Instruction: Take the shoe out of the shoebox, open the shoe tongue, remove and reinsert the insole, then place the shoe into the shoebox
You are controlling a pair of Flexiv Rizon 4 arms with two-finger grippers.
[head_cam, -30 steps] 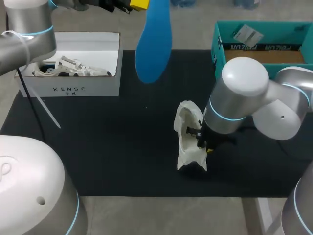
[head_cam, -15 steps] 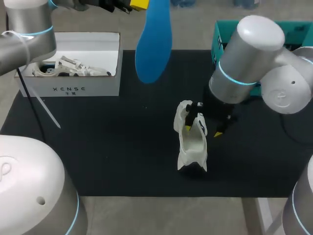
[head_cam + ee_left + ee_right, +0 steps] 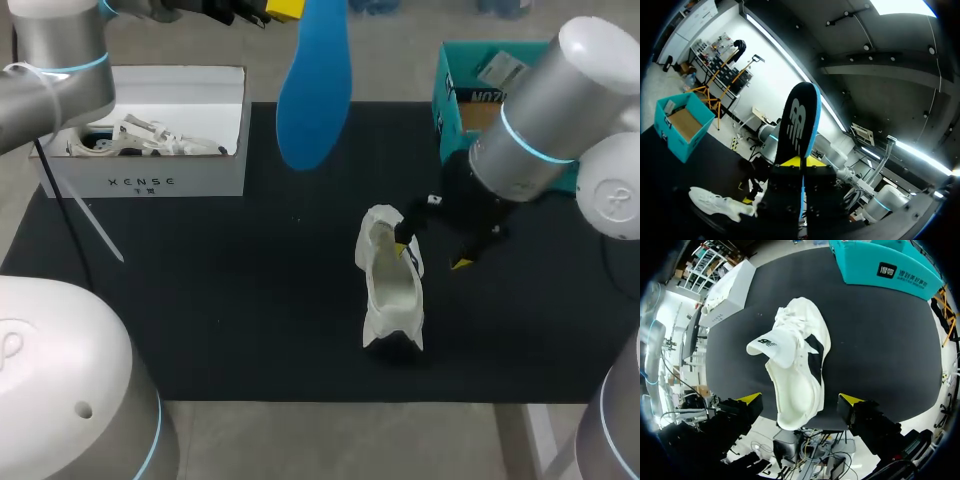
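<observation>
The shoe (image 3: 390,290) lies right of middle on the mat (image 3: 200,300), bare mat all round it, the right gripper (image 3: 431,255) spread just over it. The left gripper (image 3: 283,10) pinches the insole (image 3: 313,85) aloft at the far edge, between white box (image 3: 150,180) and teal box (image 3: 460,110).

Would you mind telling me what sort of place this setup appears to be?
Most likely a robot test bench: a black mat covers the table, the left gripper holds a blue insole above it, and the open right gripper is by a white shoe, with a white shoebox and a teal box nearby.
</observation>
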